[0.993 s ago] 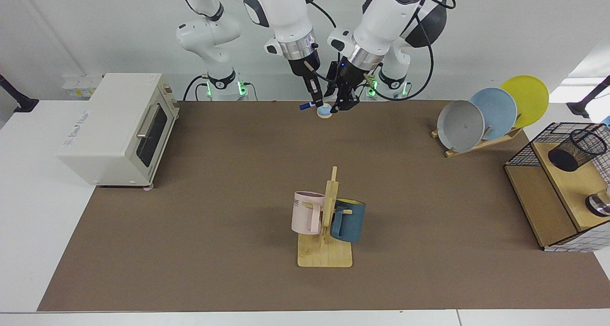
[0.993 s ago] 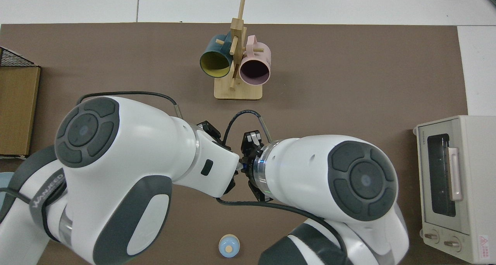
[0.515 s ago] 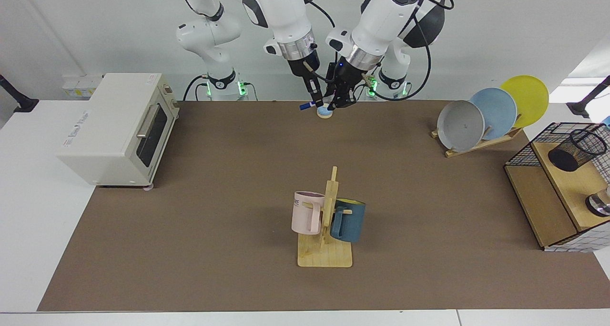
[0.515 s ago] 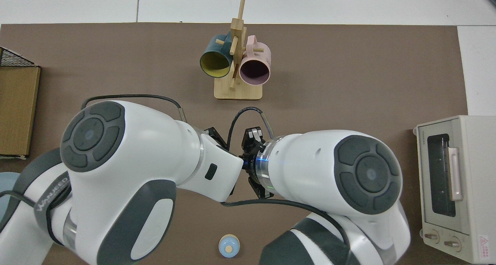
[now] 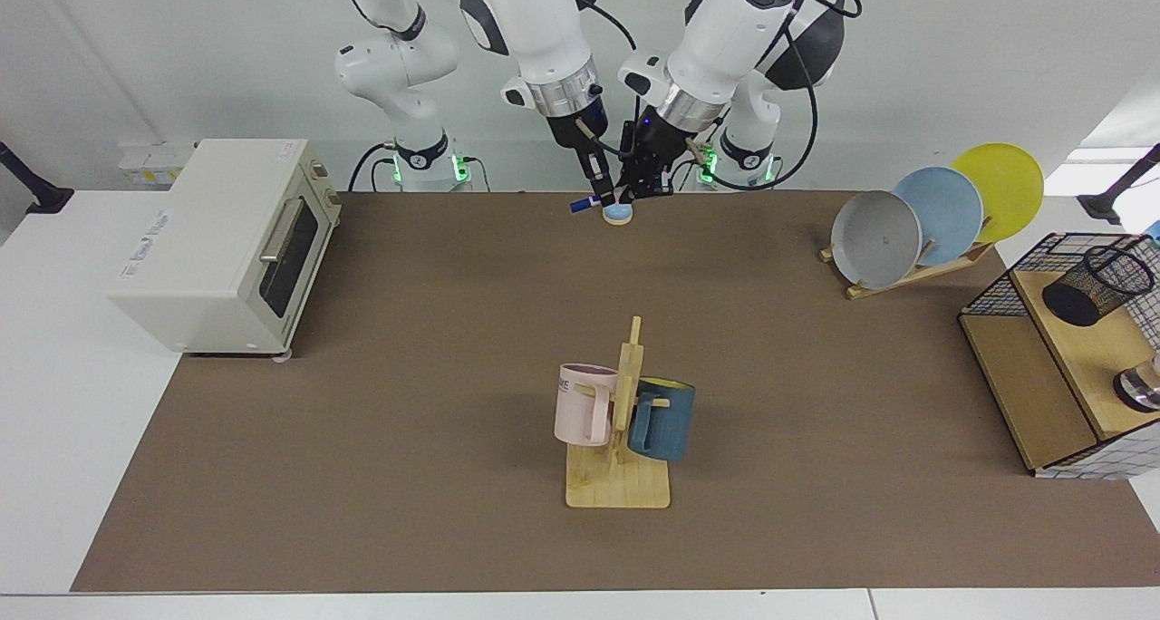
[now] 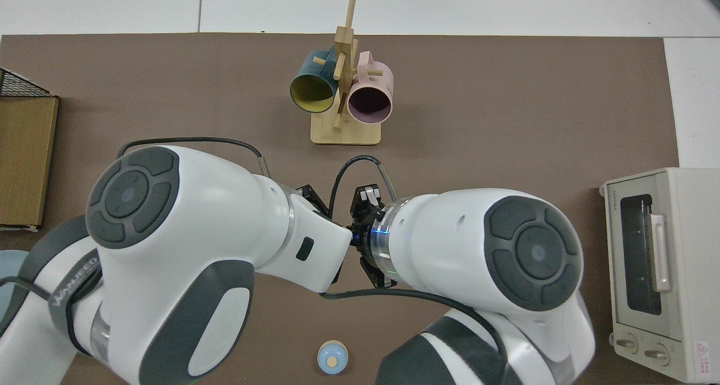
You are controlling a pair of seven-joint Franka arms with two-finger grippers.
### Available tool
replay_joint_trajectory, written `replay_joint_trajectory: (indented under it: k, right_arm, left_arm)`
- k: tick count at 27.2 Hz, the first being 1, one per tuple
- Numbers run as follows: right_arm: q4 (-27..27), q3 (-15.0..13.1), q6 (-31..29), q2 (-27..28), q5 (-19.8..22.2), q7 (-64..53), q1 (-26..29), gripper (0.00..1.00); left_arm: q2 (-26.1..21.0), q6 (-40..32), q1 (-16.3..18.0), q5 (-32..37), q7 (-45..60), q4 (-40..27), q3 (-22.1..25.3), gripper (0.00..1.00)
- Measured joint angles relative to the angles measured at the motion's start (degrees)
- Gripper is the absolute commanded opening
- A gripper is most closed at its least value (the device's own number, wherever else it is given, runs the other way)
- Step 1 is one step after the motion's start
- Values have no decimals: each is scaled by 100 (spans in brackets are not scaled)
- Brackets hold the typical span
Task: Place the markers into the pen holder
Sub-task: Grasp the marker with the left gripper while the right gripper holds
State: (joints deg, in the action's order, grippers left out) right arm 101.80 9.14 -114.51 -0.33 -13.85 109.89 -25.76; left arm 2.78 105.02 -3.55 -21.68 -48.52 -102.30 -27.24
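both grippers [image 5: 614, 194] meet at the table's [image 5: 408, 348] far edge, mug rack [image 5: 621, 430] before them, toaster oven [image 5: 227, 239] and pen holder [image 5: 1092, 285] at opposite sides.

Two arm wrists [image 6: 351, 236] meet above mat; mug rack [image 6: 345, 134] beyond.

White bench [image 5: 54, 475] covered centrally by a brown mat [image 5: 435, 348]. Plain white wall [image 5: 181, 49] at far side. Lighting even, with bright glare far right.
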Motion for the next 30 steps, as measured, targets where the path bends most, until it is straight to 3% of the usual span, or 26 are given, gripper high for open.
replay_joint_trajectory:
  k: [4, 6, 9, 10, 12, 13, 30]
  right_arm:
    - [-4, -1, 0, 0, 0, 0, 0, 1]
    - [-6, -2, 0, 0, 0, 0, 0, 12]
    - [-10, -3, -1, 1, 0, -1, 1, 39]
    - [-11, -3, -3, 1, 0, -1, 1, 52]
    - [-11, -3, -3, 1, -5, -1, 6, 89]
    - [-11, -3, -3, 1, -7, -1, 16, 100]
    - [-44, -3, 146, -14, -7, -648, 332, 100]
  left_arm:
    - [-1, 0, 6, -60, 0, -8, 18, 0]
    - [0, 0, 7, -75, 0, -9, 24, 0]
    - [0, -1, 7, -97, 0, -10, 33, 0]
    - [0, 2, 7, -108, 4, -10, 36, 0]
    - [-1, 26, 10, -117, 17, -10, 54, 0]
    - [-2, 35, 13, -120, 18, -10, 66, 0]
    - [-6, 101, 34, -132, 267, -4, 140, 0]
